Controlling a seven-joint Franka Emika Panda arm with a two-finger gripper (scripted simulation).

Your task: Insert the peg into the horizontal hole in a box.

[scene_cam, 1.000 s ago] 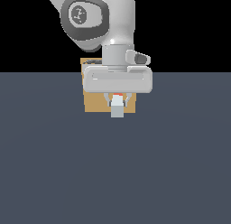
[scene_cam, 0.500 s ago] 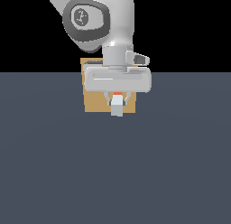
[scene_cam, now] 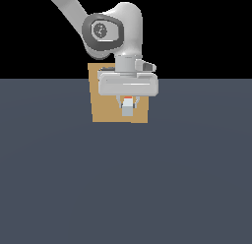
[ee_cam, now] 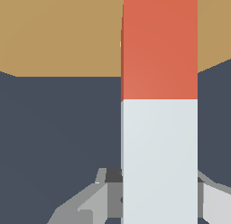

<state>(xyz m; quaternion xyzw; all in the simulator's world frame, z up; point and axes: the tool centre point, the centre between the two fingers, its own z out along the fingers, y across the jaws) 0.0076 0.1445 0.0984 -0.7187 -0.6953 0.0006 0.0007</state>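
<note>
In the exterior view the arm's white wrist and hand body covered the middle of the box (scene_cam: 106, 107), a tan block standing on the dark desk (scene_cam: 126, 189), so the hole in its face could not be seen from there. Below the hand body the gripper (scene_cam: 127, 110) pinched the peg (scene_cam: 127, 107), of which only a small pale grey-blue end and a sliver of orange-red showed, set against the box's front face. The wrist view gave what the other hid: the peg (ee_cam: 159, 110) filled about a third of the picture, its pale half nearest the camera and its orange-red half reaching toward the tan box (ee_cam: 58, 33), whose flat surface spanned the far side above the desk (ee_cam: 58, 128). The grey fingers (ee_cam: 83, 205) sat at either side of the peg's pale end, closed against it. Whether the orange tip touched the box or stood just short of it could not be told, and the hole was hidden behind the peg in this view too.
</note>
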